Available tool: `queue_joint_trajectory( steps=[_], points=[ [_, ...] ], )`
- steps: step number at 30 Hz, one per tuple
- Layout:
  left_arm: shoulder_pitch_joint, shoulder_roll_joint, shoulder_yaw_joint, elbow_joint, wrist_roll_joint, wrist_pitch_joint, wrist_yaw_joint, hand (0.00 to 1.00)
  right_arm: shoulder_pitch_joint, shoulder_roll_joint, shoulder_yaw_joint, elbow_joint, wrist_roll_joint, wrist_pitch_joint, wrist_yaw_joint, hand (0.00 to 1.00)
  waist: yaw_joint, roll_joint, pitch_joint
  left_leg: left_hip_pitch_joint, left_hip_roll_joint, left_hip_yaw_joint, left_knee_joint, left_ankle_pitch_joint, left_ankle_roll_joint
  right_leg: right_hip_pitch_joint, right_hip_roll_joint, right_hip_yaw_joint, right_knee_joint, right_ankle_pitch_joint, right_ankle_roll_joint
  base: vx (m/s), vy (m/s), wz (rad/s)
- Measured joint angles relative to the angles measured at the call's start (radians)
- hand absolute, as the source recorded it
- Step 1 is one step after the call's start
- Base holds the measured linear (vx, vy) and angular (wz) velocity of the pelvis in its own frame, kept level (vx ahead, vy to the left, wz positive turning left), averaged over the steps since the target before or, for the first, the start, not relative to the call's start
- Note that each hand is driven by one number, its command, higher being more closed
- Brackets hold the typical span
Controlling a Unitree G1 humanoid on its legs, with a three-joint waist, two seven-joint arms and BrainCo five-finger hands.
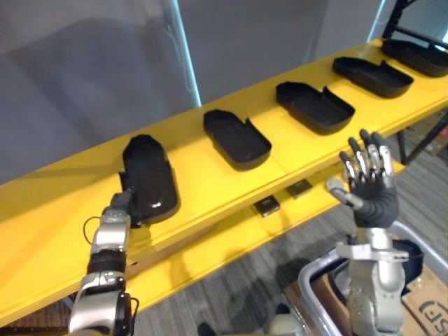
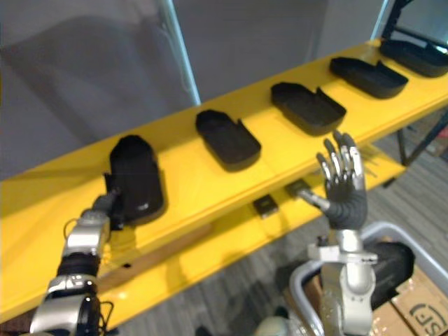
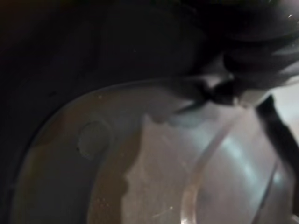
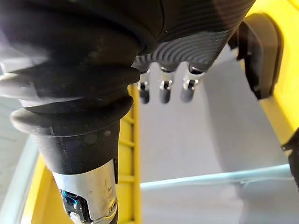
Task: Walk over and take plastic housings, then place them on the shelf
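Several black plastic housings lie in a row on the yellow shelf (image 1: pixel 210 192). The nearest housing (image 1: pixel 149 178) lies dome up, glossy, at the left. My left hand (image 1: pixel 117 208) rests against its near end; the left wrist view shows that glossy surface (image 3: pixel 140 177) from very close, and the fingers are hidden. The other housings (image 1: pixel 236 138), (image 1: pixel 315 105), (image 1: pixel 372 75) lie hollow side up further right. My right hand (image 1: pixel 371 189) is raised in front of the shelf edge, fingers (image 4: pixel 161 91) straight, holding nothing.
A lower yellow shelf carries two small black parts (image 1: pixel 267 205), (image 1: pixel 299 187). A grey bin (image 1: pixel 315 287) and a cardboard box (image 1: pixel 427 308) stand on the floor at the lower right. A grey wall rises behind the shelf.
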Motion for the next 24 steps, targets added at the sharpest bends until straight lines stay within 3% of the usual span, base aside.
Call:
queue_joint_trajectory(
  steps=[9,10,24],
  points=[
    [-0.001,0.009,0.025,0.024,-0.009,0.000,0.007,1.00,0.000,0.000,0.000,0.000,-0.001,0.001,-0.013,0.00,-0.003,-0.002,0.001,0.000,0.000,0.000,0.000,0.005,0.002,-0.001,0.000,0.001,0.000,0.002,0.002,0.00,0.000,0.00],
    [-0.002,0.009,0.025,0.024,-0.010,0.000,0.008,0.00,0.000,0.000,0.001,0.000,-0.001,0.001,-0.014,0.00,-0.003,-0.003,0.001,0.000,0.000,0.000,0.000,0.005,0.002,-0.001,0.000,0.001,0.000,0.002,0.002,0.00,0.000,0.00],
    [-0.016,0.032,0.025,0.046,-0.021,-0.017,0.035,0.00,0.001,-0.007,0.003,0.021,0.000,0.001,-0.014,0.00,-0.004,-0.023,-0.001,-0.001,-0.001,-0.001,0.000,0.005,0.002,-0.001,-0.001,0.002,-0.001,0.003,0.004,0.00,0.000,0.00]
  ],
)
